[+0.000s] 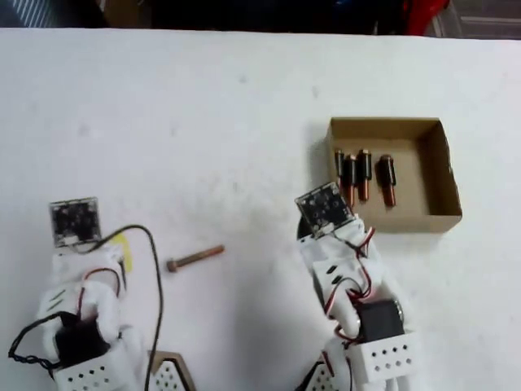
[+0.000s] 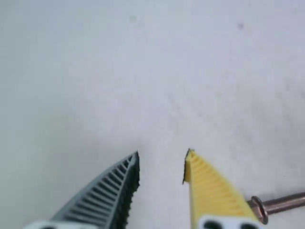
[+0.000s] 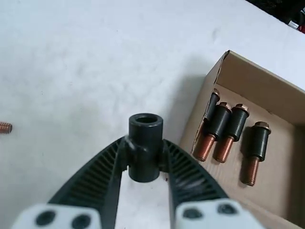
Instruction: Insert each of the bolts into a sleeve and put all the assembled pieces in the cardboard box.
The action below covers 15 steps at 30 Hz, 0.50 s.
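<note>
The right pincer (image 3: 144, 147) pinches a black sleeve (image 3: 145, 126) upright, the sleeve's lower end showing below the fingertips. It is just beside the cardboard box (image 3: 257, 81), where four bolt-and-sleeve pieces (image 3: 228, 131) lie side by side. The left pincer (image 2: 161, 167) is spread over the white desk (image 2: 143, 71). A lone bolt (image 2: 281, 204) lies beside its yellow finger (image 2: 209, 191), the shank cut off at the frame edge.
</note>
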Available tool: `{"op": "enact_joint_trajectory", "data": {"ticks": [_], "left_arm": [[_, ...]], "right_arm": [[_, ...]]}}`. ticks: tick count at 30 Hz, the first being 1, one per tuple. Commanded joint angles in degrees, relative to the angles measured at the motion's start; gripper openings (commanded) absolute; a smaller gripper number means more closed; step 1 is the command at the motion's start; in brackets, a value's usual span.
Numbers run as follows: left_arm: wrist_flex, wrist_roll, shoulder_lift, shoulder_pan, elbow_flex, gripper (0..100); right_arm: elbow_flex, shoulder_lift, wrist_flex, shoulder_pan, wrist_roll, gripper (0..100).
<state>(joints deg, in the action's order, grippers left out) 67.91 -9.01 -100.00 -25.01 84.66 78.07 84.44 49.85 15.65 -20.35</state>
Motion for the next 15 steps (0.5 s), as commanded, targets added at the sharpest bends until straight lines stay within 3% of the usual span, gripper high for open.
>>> {"op": "enact_joint_trajectory", "data": {"ticks": [1,9,15], "left_arm": [[1.05,-0.88,-0.31,1.98,-0.18,18],[1.05,-0.88,-0.31,2.15,-0.18,18],[0.97,-2.37,-0.13,2.33,-1.85,18]], "right_arm": [[1.14,4.62,-1.45,-0.66,0.70,1.6],[4.92,18.95,2.68,-0.31,0.70,1.6],[5.19,18.59,3.38,-0.22,0.70,1.6]]}}
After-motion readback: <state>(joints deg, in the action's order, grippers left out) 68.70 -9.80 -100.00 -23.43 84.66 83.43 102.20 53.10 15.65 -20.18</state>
